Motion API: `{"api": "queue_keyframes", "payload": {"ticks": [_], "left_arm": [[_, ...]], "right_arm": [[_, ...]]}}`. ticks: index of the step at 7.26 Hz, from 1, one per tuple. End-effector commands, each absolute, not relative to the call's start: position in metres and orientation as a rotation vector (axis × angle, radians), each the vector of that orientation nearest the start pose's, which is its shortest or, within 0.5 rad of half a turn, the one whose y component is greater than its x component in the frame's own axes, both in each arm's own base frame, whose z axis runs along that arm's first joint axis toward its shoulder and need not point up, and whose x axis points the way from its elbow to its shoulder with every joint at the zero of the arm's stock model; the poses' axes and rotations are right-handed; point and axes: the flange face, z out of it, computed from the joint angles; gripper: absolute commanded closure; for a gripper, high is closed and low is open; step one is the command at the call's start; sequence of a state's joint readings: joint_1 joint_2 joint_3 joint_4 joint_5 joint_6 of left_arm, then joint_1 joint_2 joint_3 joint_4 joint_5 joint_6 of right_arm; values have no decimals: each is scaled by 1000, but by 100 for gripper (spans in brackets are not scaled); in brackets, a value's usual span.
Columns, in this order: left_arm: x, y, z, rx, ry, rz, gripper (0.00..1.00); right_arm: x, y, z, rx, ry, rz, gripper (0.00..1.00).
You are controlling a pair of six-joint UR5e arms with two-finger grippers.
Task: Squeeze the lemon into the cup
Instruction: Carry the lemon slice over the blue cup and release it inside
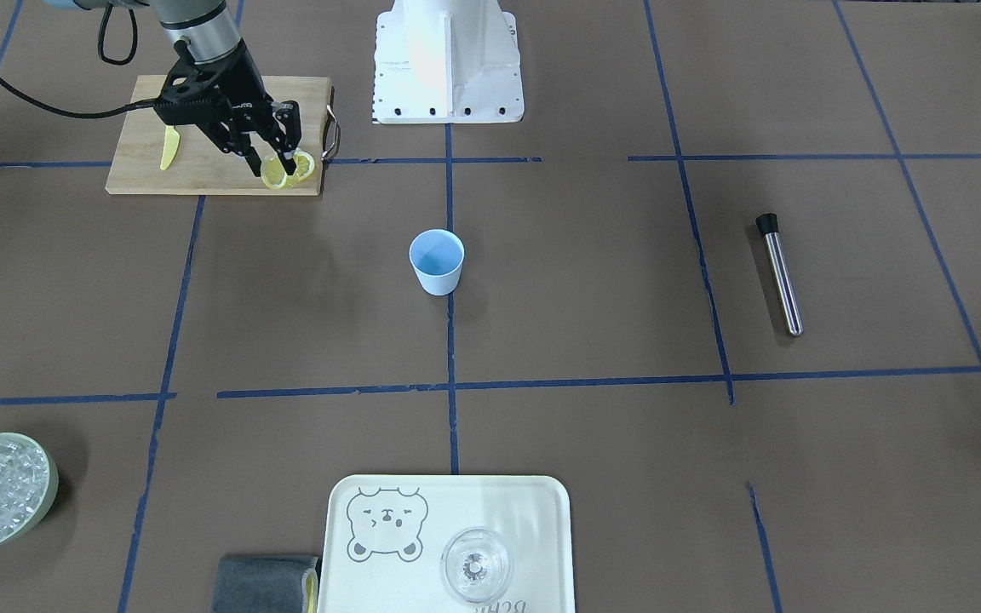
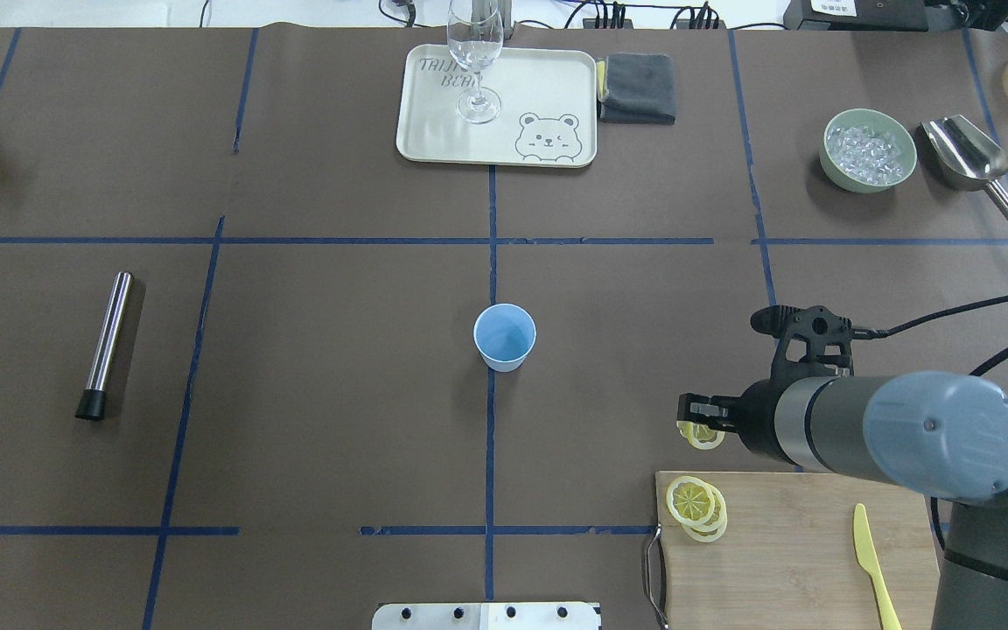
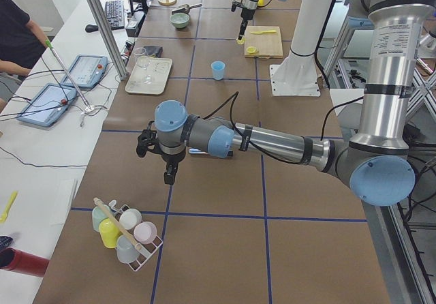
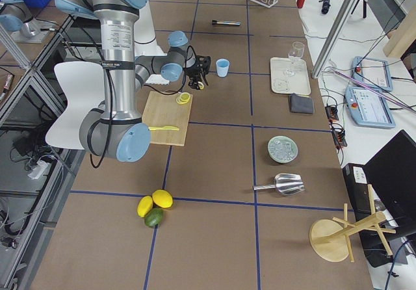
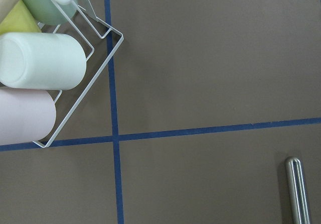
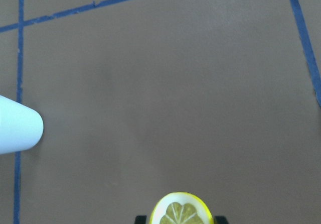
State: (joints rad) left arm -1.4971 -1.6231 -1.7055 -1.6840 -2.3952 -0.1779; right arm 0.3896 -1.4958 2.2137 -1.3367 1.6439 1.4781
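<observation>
My right gripper (image 2: 698,420) is shut on a thin lemon slice (image 2: 703,435) and holds it in the air just past the far edge of the wooden cutting board (image 2: 801,542). The slice shows its round face between the fingers in the front view (image 1: 274,174) and at the bottom of the right wrist view (image 6: 181,211). The light blue cup (image 2: 504,337) stands upright at the table's middle, to the left of that gripper; its side shows in the right wrist view (image 6: 17,131). My left gripper (image 3: 169,174) hangs over bare table far off; I cannot tell whether it is open.
Two more lemon slices (image 2: 696,506) and a yellow toy knife (image 2: 871,560) lie on the board. A tray (image 2: 434,131) with a stemmed glass (image 2: 475,61), a bowl of ice (image 2: 870,149), a steel rod (image 2: 106,341) and a cup rack (image 5: 45,63) are around.
</observation>
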Motion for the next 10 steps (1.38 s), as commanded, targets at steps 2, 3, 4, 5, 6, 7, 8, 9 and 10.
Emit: {"api": "queue_keyframes", "payload": {"ticks": [2,3,4,5,6,7,8,9,10], "left_arm": [[-21,-527,548,178,849,27,0],[-21,-528,550,175,850,26,0],[-21,-527,553,169,850,23,0],[-21,-527,552,171,850,24,0],[-21,-527,549,176,850,26,0],[-21,-527,548,178,850,27,0],[-21,-527,547,177,851,25,0],[-21,-527,548,176,850,25,0],[-21,-527,548,176,850,25,0]], "right_arm": [[-414,-348,188,144,-921,244,47],[-449,-366,175,144,-902,249,47],[-474,-378,155,146,-905,250,47],[-495,-389,149,141,-888,251,45],[-514,-400,142,147,-869,257,45],[-528,-409,139,162,-863,265,45],[-543,-417,146,170,-889,267,44],[-545,-416,150,167,-891,264,43],[-548,-411,155,162,-886,258,41]]}}
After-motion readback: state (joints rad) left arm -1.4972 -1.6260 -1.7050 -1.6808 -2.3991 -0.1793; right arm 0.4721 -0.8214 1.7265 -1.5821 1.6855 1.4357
